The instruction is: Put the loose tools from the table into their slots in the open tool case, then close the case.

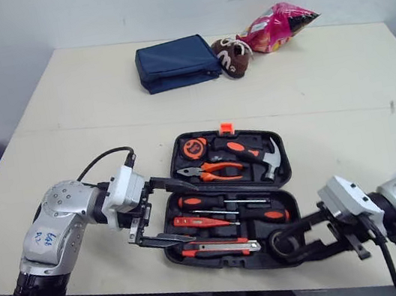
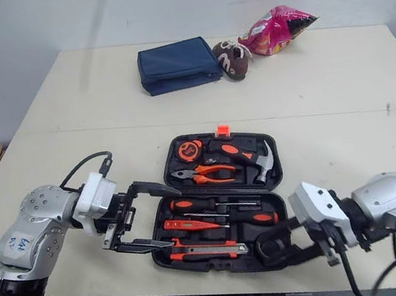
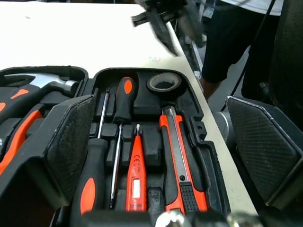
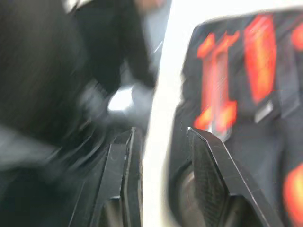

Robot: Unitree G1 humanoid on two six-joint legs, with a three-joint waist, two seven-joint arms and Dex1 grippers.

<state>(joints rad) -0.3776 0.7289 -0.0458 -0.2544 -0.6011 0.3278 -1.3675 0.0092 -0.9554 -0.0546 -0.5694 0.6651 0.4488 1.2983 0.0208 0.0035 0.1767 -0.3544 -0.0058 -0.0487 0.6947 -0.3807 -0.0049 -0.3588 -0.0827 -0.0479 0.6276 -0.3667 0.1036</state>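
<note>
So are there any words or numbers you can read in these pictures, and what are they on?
Nothing is clear enough to quote.
Orange tester screwdriver: small black print on the handle, too small to read.
Tape measure: a round label, too small to read.
Pink snack bag: printing, too small to read.
Left arm: blue handwritten marks, perhaps numbers, too scrawled to read.
</note>
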